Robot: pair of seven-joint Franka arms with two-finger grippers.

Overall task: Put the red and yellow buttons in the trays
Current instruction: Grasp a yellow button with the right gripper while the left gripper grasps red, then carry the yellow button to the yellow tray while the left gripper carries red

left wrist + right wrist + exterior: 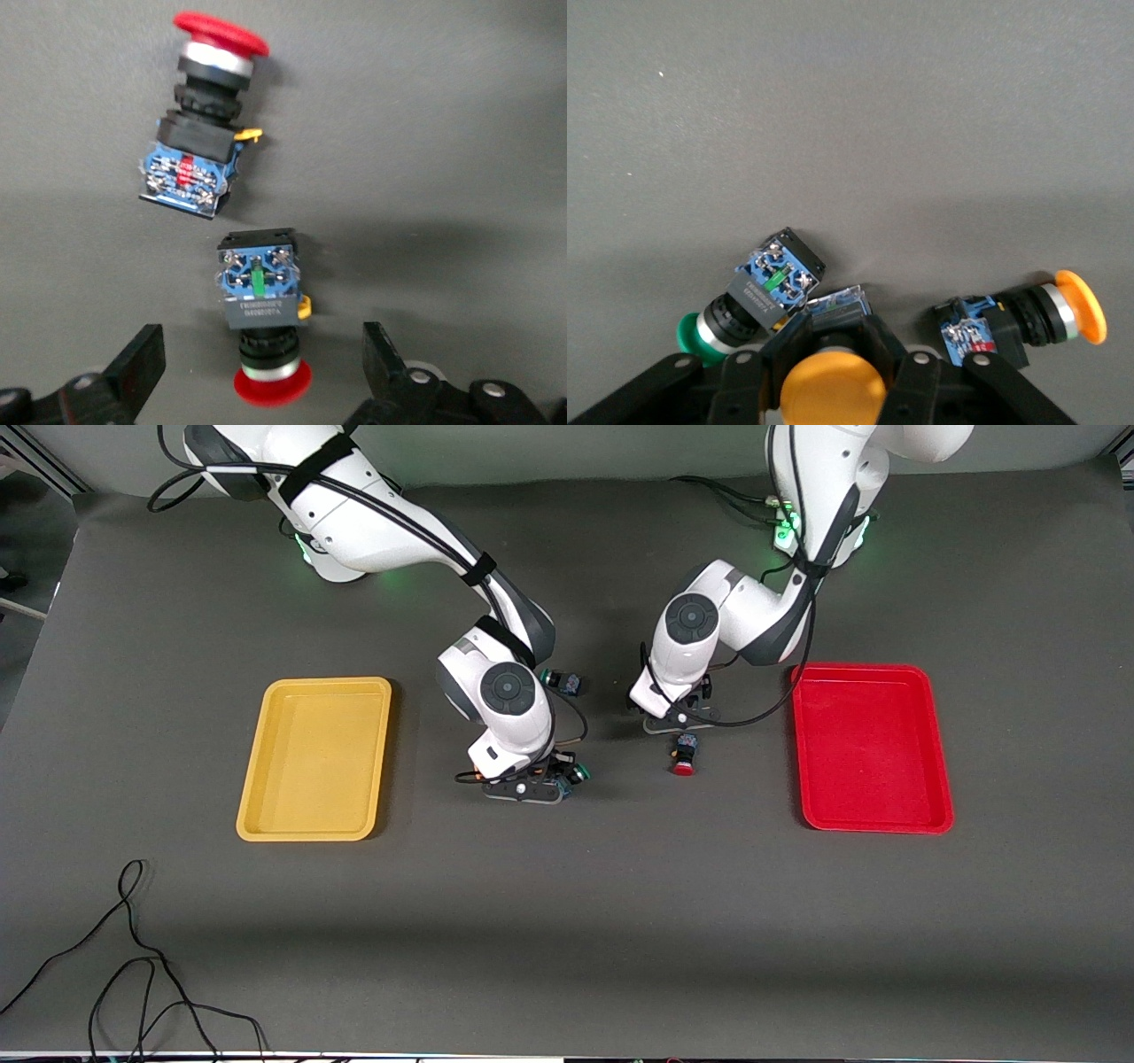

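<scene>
We see the right gripper (833, 372) low at the table's middle, fingers closed around a yellow button (831, 385). A green button (757, 297) lies touching it, and a second yellow button (1028, 320) lies just beside. The left gripper (261, 367) hangs with fingers spread wide on either side of a red button (263, 328); another red button (205, 115) lies near. The yellow tray (316, 758) and the red tray (870, 747) sit toward the table's two ends.
</scene>
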